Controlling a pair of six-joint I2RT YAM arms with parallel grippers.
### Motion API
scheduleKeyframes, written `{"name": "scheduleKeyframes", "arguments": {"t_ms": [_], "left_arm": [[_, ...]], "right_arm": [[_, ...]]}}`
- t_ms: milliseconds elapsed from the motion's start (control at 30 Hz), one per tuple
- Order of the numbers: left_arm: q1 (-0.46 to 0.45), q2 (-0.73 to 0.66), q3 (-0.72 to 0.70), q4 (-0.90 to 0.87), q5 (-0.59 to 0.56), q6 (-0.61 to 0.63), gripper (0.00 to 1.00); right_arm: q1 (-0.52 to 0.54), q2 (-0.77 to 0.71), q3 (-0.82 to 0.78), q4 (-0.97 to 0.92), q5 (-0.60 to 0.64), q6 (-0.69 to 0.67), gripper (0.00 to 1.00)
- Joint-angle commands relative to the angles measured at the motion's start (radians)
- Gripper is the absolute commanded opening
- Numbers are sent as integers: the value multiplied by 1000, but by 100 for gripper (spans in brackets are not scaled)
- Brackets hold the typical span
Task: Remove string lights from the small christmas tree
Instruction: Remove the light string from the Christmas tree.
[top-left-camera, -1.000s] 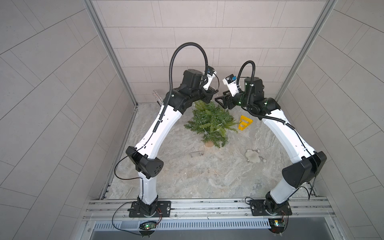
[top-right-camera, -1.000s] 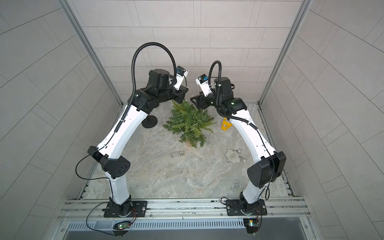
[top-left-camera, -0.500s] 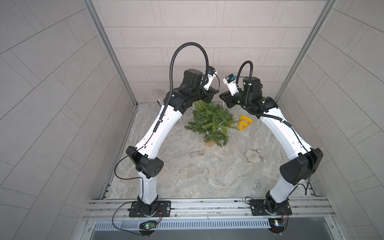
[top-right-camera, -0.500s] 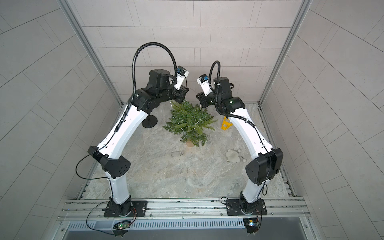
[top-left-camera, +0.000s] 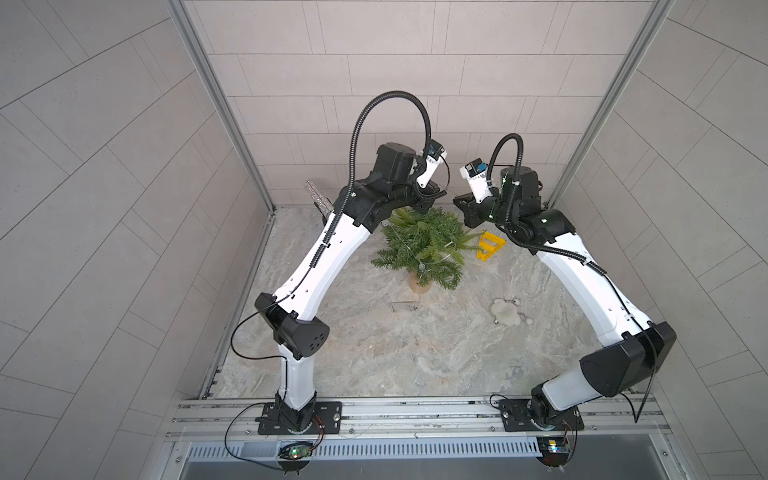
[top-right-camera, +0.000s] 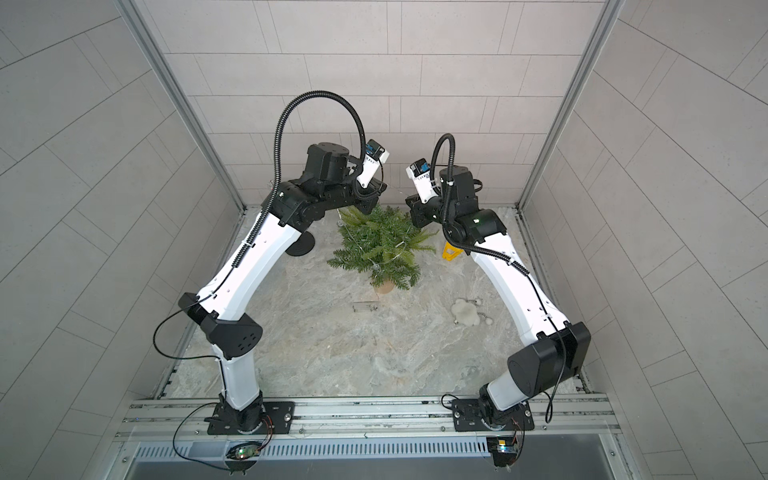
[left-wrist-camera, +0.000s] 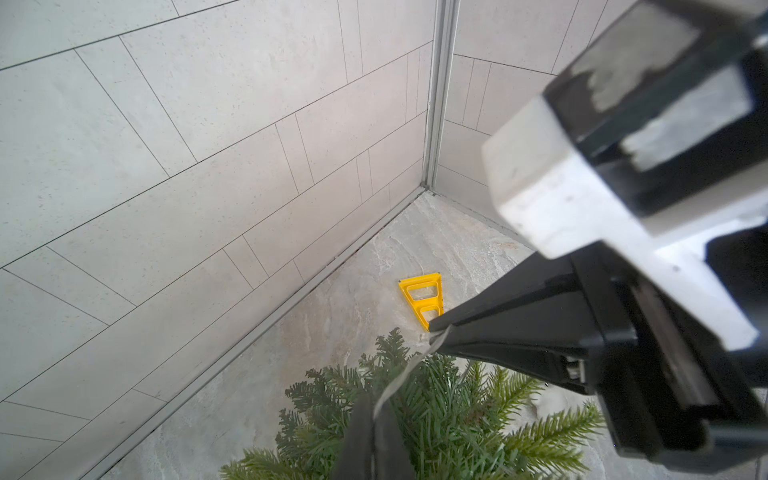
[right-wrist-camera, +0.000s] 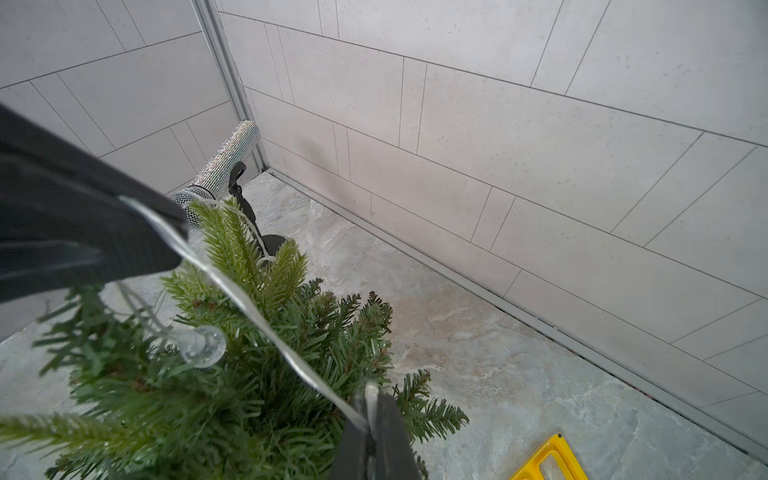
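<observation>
Pinching the string lights (right-wrist-camera: 203, 345) above the small christmas tree (right-wrist-camera: 266, 374) at twelve o'clock, left pincer (right-wrist-camera: 178, 233) and right pincer (right-wrist-camera: 368, 428) clamp them; advise lifting evenly, lest they snag.

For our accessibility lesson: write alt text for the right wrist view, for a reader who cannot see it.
The right gripper and left gripper, both shut, hold the lights by their wire, stretched between them above the tree. A glittery microphone sits on a stand in the corner behind; a yellow piece lies nearby.
</observation>
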Motion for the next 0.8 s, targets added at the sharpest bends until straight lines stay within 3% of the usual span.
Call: {"name": "scheduleKeyframes", "arguments": {"t_ms": [0,433,767], "left_arm": [[-4,-16,26,3,-10,24,0],[-24,-58,7,-10,-30,41,0],[-57,-145,-46,-4,-43,48,0]], "right_arm": [[-5,-66,-39,21,22,29,3],[19,-197,-111,-13,-22,68,2],[64,-326,-173,-12,-139,111,0]]}}
